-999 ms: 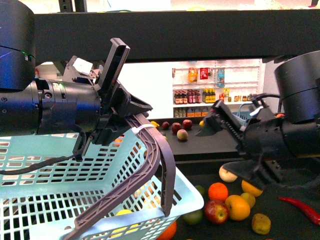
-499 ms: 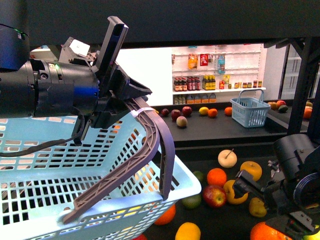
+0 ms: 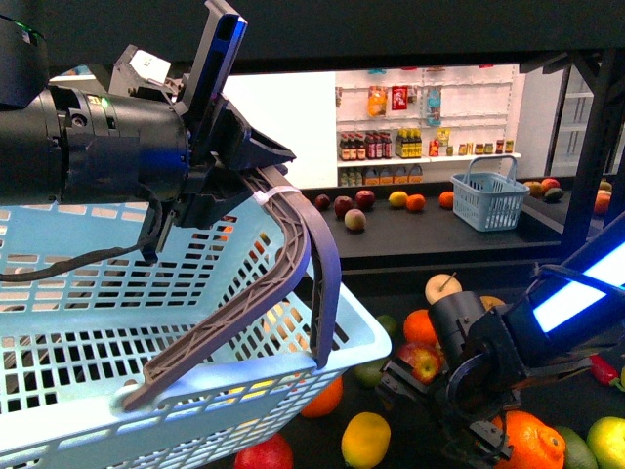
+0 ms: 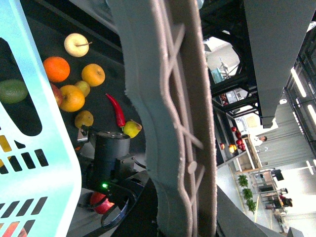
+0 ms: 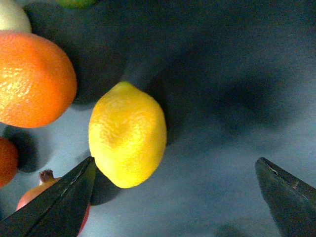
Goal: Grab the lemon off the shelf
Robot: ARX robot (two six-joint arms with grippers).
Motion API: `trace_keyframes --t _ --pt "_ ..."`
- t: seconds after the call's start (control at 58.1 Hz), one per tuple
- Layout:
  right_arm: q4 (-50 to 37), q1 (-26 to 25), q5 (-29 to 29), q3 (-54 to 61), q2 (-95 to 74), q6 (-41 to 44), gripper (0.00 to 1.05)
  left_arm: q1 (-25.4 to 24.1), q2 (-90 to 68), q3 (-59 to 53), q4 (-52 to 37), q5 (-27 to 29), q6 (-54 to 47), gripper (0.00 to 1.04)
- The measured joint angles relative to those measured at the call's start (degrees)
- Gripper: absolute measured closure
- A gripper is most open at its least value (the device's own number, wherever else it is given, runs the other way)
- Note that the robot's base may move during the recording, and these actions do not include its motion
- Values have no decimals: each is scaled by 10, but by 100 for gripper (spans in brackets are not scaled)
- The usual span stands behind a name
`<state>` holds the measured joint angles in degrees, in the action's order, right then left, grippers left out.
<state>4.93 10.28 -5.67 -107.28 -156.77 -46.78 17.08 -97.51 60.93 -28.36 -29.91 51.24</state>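
The lemon point(image 3: 365, 439) is a bright yellow oval lying on the shelf's dark lower deck point(image 3: 576, 405) among loose fruit. My right gripper point(image 3: 430, 415) hangs low just right of it, open. In the right wrist view the lemon point(image 5: 127, 134) lies nearer one fingertip point(image 5: 74, 190), almost touching it. A wide gap separates it from the other fingertip point(image 5: 286, 192), and nothing is held between them. My left gripper point(image 3: 244, 176) is shut on the grey basket handle point(image 3: 293, 254), holding the pale blue basket point(image 3: 98, 322) up at the left. The handle point(image 4: 168, 123) runs down the middle of the left wrist view.
A large orange point(image 5: 32, 79) and a red fruit point(image 5: 29, 197) lie close to the lemon. More oranges point(image 3: 527, 440), a red apple point(image 3: 422, 362) and a red chili point(image 4: 116, 109) are scattered on the deck. A small blue basket point(image 3: 491, 200) stands on the tier behind. A thick black beam point(image 3: 391, 29) runs overhead.
My right arm has dropped from the upper right down to the lower deck and swung left, over beside the lemon. The left gripper keeps its hold on the basket handle.
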Motion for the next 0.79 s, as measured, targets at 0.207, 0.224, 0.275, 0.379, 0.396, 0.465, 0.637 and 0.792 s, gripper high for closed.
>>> trace_keyframes --t 0.207,0.224,0.275,0.379,0.396,0.465,0.637,0.792 --pt "41 27 7 -83 -39 -1 7 0 0 0 0 0 0 95" --pt "45 30 10 -91 -43 -1 7 0 0 0 0 0 0 95" --pt "52 34 14 -108 -53 1 7 0 0 0 0 0 0 95" --pt "70 42 20 -146 -78 14 7 0 0 0 0 0 0 95" --pt "72 42 21 -150 -81 14 7 0 0 0 0 0 0 95" --pt "83 44 26 -172 -96 23 7 0 0 0 0 0 0 95" --pt "115 45 40 -225 -132 45 7 0 0 0 0 0 0 95" --pt "141 45 50 -281 -167 63 7 0 0 0 0 0 0 95"
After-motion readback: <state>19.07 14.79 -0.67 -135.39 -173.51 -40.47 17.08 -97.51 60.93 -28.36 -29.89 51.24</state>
